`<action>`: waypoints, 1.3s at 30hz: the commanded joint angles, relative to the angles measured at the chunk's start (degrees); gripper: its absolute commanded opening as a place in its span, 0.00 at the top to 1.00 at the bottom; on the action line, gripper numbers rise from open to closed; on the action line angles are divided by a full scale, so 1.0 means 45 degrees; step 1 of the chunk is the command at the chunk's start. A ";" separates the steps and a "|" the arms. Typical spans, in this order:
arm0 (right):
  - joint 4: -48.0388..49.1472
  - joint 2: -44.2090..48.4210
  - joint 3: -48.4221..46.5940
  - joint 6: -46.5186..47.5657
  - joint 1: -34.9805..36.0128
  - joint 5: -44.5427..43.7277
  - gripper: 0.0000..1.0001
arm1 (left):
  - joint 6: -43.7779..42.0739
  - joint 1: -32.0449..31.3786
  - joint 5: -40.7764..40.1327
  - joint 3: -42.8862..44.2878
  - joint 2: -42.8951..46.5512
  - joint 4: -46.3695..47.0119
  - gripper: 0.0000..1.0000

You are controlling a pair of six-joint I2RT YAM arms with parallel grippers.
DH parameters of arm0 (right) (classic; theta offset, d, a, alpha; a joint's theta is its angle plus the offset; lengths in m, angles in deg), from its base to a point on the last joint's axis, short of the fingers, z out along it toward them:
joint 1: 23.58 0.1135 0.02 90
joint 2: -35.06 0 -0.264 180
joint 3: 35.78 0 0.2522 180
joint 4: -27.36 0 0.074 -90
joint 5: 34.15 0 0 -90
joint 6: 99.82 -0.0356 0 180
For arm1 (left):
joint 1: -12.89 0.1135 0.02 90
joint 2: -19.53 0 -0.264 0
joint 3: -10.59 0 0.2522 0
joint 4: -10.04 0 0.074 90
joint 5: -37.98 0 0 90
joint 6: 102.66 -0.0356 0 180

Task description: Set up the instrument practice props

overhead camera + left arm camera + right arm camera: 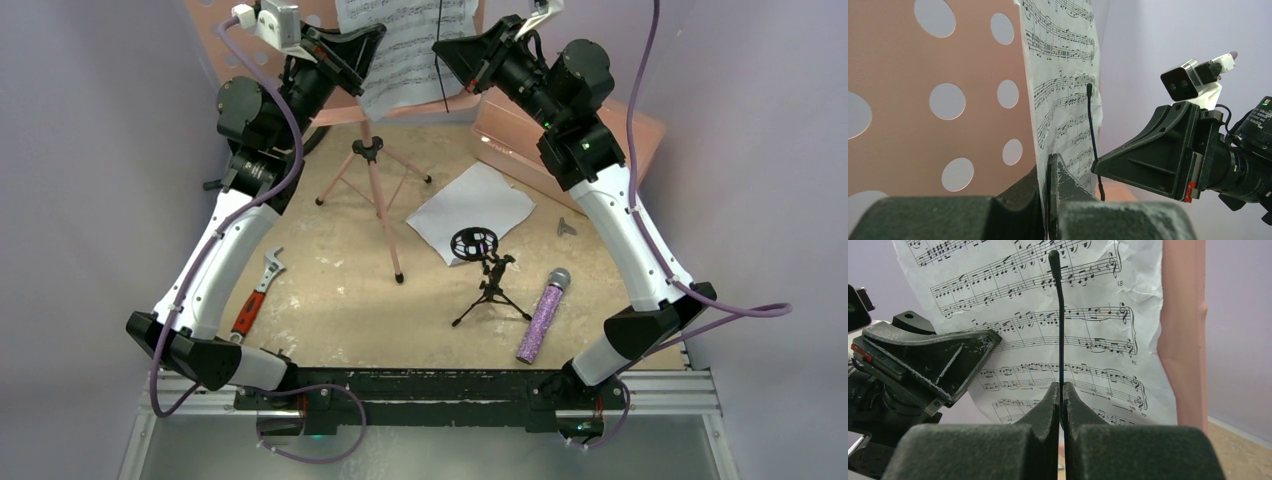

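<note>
Pinching sheet-music page (1063,75) edge, left jaws; right jaws gripping black wire (1061,330).

The left arm (215,250) and right arm (625,225) wear white shells, black joints and purple cables (740,312); the left pincer (372,42) and right pincer (442,47) are scuffed black.

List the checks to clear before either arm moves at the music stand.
1. Left pincer shut on the edge of the sheet-music page: ok.
2. Right pincer shut on the black page-holder wire: ok.
3. Wire in front of the page, not behind it: ok.
4. Page bottom seated on the ledge of the music stand: cannot tell, the pincers hide it.
5. Stand on its tripod legs: ok.
6. Purple glitter microphone in the ring of the mic stand: not ok, it lies on the table beside the mic stand.
</note>
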 commanded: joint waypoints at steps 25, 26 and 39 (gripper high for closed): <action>0.1192 0.0709 0.0025 -0.0243 0.0058 0.0214 1.00 | -0.0873 -0.0200 -0.0992 0.0779 0.0502 -0.1710 0.70; 0.1194 0.0721 0.0048 -0.0255 0.0055 0.0214 1.00 | -0.0995 -0.0201 -0.1091 0.0749 0.0600 -0.1853 0.69; 0.1364 0.0733 0.0168 -0.0457 0.0060 0.0339 1.00 | -0.0973 -0.0207 -0.1309 0.0316 0.0947 -0.1792 0.84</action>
